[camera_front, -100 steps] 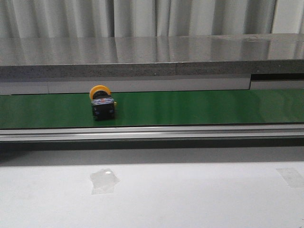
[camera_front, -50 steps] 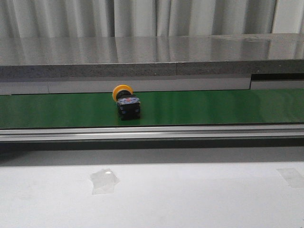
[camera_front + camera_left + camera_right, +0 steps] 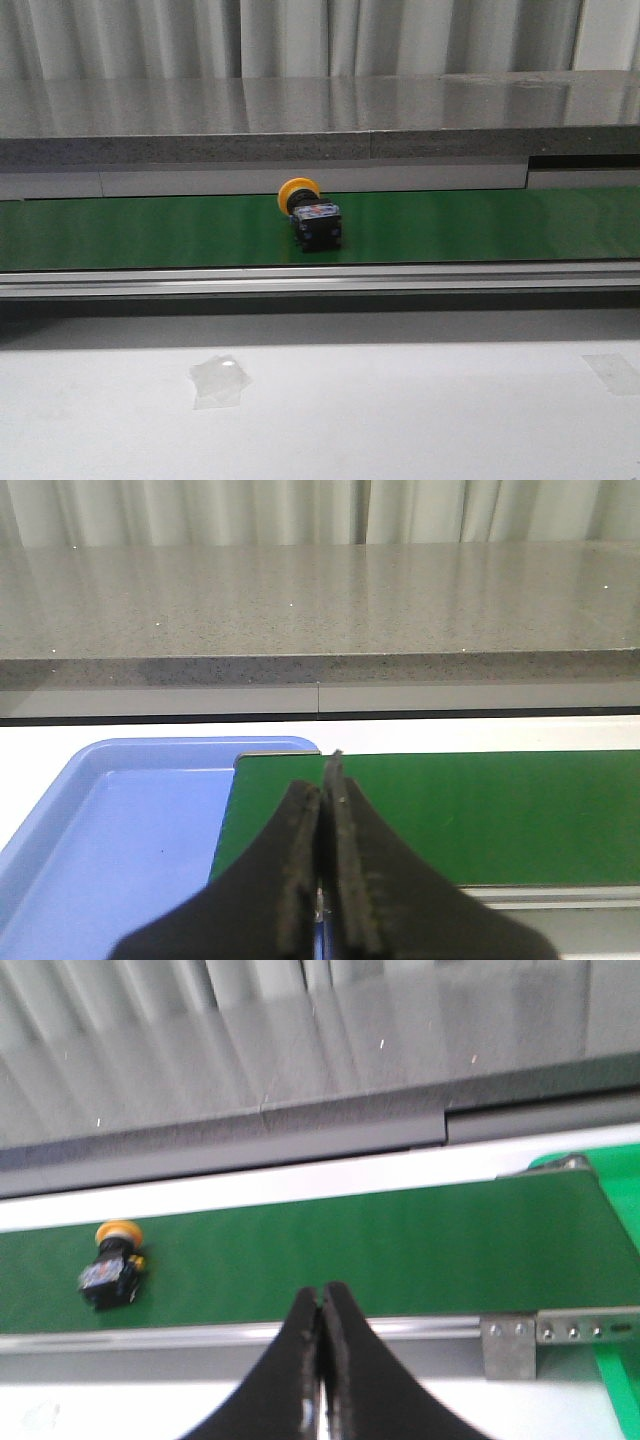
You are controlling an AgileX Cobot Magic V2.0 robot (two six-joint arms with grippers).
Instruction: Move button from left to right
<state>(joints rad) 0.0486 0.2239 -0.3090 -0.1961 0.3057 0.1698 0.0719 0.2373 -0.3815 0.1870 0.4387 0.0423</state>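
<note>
The button (image 3: pixel 311 217), a yellow-orange cap on a black body, lies on the green conveyor belt (image 3: pixel 480 225) near its middle. It also shows in the right wrist view (image 3: pixel 112 1265), far off to the side of my right gripper. My right gripper (image 3: pixel 322 1295) is shut and empty, over the belt's near rail. My left gripper (image 3: pixel 325 775) is shut and empty, over the belt's left end beside a blue tray (image 3: pixel 110 840). No gripper shows in the front view. The button is out of the left wrist view.
A grey stone-like ledge (image 3: pixel 320 125) runs behind the belt. An aluminium rail (image 3: pixel 320 280) runs along the belt's near side. A green bin edge (image 3: pixel 615 1360) stands at the belt's right end. Clear tape patches (image 3: pixel 220 380) lie on the white table.
The button has travelled to the right along the belt, from the left part to near the middle of the front view.
</note>
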